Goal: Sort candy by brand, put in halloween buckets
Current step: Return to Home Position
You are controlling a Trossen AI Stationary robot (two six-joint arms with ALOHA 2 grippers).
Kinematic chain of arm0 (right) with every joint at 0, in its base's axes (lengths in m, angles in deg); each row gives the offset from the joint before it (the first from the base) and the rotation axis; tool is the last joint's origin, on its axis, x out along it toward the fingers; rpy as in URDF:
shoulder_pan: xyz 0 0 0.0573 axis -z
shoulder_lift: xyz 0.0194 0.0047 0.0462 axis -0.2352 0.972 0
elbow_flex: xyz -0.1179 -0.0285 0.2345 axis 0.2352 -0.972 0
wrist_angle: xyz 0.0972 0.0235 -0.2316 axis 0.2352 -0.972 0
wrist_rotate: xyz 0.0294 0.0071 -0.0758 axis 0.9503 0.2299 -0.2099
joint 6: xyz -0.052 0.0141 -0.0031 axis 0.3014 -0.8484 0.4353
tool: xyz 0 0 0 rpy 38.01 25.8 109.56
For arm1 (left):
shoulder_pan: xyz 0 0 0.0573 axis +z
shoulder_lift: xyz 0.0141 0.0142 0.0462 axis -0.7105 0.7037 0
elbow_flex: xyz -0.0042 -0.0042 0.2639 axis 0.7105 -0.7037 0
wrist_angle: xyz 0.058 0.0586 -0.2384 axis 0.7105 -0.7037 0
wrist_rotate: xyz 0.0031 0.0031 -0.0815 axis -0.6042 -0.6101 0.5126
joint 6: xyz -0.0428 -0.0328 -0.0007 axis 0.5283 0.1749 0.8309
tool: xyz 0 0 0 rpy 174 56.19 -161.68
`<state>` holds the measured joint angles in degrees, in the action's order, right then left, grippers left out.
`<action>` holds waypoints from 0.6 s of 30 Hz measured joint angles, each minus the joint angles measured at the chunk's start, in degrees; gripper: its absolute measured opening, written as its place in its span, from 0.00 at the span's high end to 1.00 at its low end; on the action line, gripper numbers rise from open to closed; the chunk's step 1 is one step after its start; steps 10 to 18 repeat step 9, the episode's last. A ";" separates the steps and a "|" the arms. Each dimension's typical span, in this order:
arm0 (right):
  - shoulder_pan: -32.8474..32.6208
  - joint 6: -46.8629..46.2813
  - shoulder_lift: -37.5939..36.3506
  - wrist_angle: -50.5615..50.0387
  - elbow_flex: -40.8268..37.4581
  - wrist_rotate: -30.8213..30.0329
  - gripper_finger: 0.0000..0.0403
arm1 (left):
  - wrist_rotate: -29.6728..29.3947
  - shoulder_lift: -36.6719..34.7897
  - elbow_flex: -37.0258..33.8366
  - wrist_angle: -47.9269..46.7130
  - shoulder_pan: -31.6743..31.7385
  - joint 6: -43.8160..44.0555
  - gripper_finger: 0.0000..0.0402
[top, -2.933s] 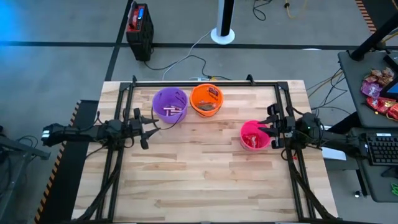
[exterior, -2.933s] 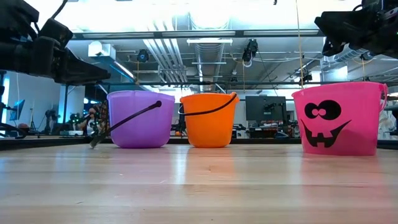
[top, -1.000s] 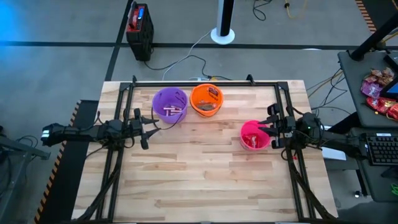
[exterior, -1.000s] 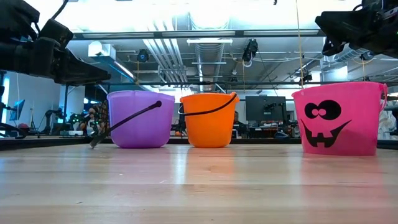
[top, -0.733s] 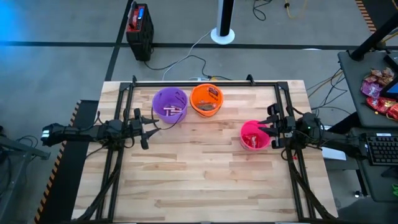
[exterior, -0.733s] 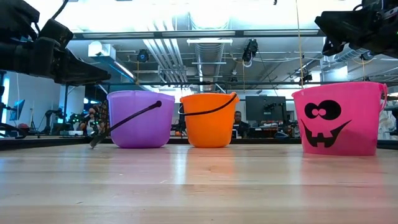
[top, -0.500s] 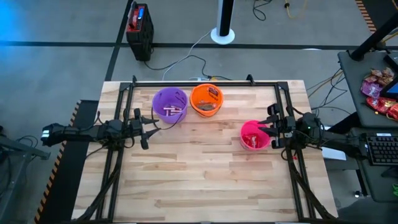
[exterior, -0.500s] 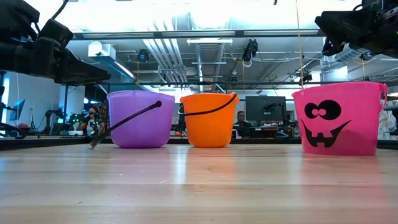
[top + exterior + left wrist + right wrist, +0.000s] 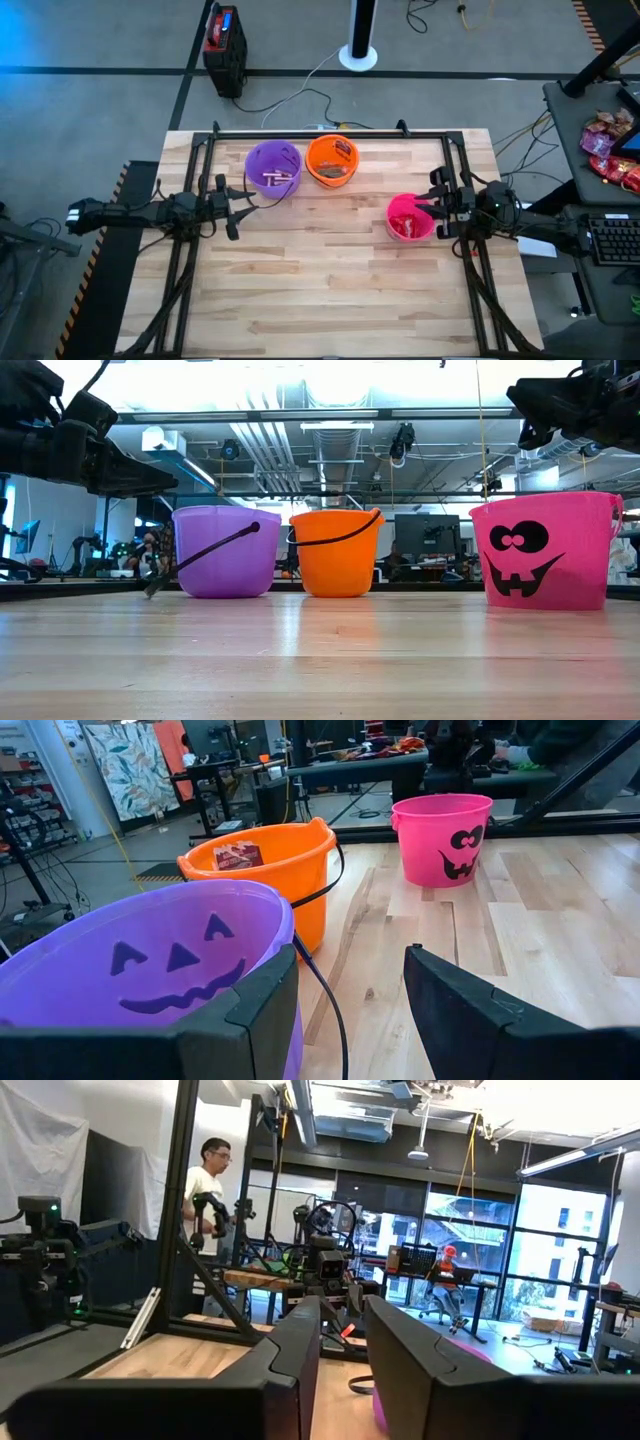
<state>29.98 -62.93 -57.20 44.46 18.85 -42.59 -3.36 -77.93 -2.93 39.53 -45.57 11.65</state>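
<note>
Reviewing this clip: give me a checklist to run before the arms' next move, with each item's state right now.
1. Left gripper empty: ok, open, nothing between its fingers.
2. Right gripper empty: ok, open, nothing held.
3. Purple bucket, orange bucket, pink bucket upright: ok.
4. Grippers clear of bucket rims: ok, both sit above rim height in the low view.
5. Candy in buckets sorted by brand: cannot tell, wrappers too small.
6. No stray pieces on the table: ok, none seen from above.

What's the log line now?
left jaws open beside purple plastic bucket | right jaws open beside pink plastic bucket | wrapped candy inside both
</note>
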 joint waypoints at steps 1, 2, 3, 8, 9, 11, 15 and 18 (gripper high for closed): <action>0.00 0.00 0.00 0.00 0.00 0.00 0.81 | 0.01 0.00 0.00 0.01 -0.01 0.00 0.58; 0.00 0.00 0.00 0.00 0.00 0.00 0.80 | 0.01 0.00 0.00 0.00 0.00 0.00 0.58; 0.01 0.00 0.00 -0.01 -0.01 0.00 0.80 | 0.02 0.00 0.00 0.02 -0.02 0.00 0.58; 0.00 0.01 0.00 0.00 0.00 0.00 0.79 | 0.01 0.00 0.00 0.00 -0.02 0.00 0.58; 0.00 0.00 -0.02 0.00 -0.02 0.00 0.79 | 0.02 0.00 0.00 0.01 -0.01 0.00 0.58; 0.00 0.00 -0.02 0.00 -0.02 0.00 0.79 | 0.02 0.00 0.00 0.01 -0.01 0.00 0.58; 0.00 0.00 -0.02 0.00 -0.02 0.00 0.79 | 0.02 0.00 0.00 0.01 -0.01 0.00 0.58; 0.00 0.00 -0.02 0.00 -0.02 0.00 0.79 | 0.02 0.00 0.00 0.01 -0.01 0.00 0.58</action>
